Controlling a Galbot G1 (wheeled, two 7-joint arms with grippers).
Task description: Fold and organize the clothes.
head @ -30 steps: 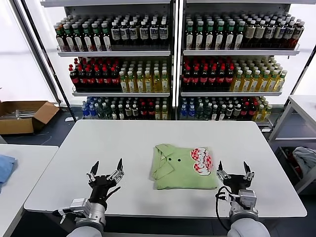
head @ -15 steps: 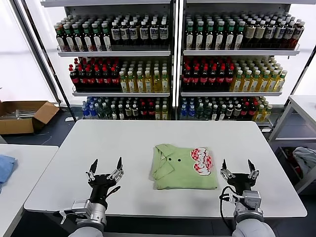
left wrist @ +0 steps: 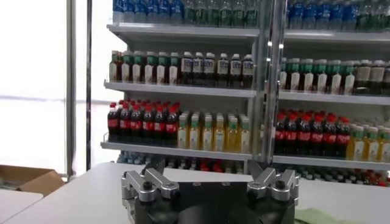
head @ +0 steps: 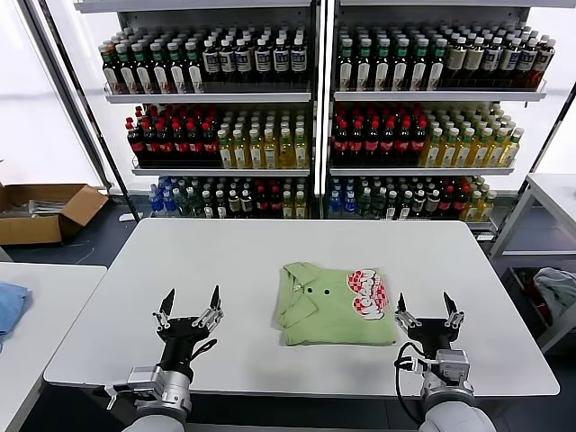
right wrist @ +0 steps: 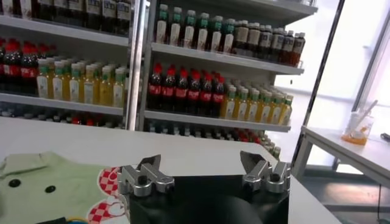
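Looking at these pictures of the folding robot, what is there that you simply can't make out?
- Green shirt, head view: its back and sleeves are tucked under the folds.
- Same shirt, left wrist view: only a sliver shows, cut by the picture's edge.
- Chest print: too small to read.
- Bottle labels on the shelves: too small.
- Blue cloth on the side table: cut off by the edge.
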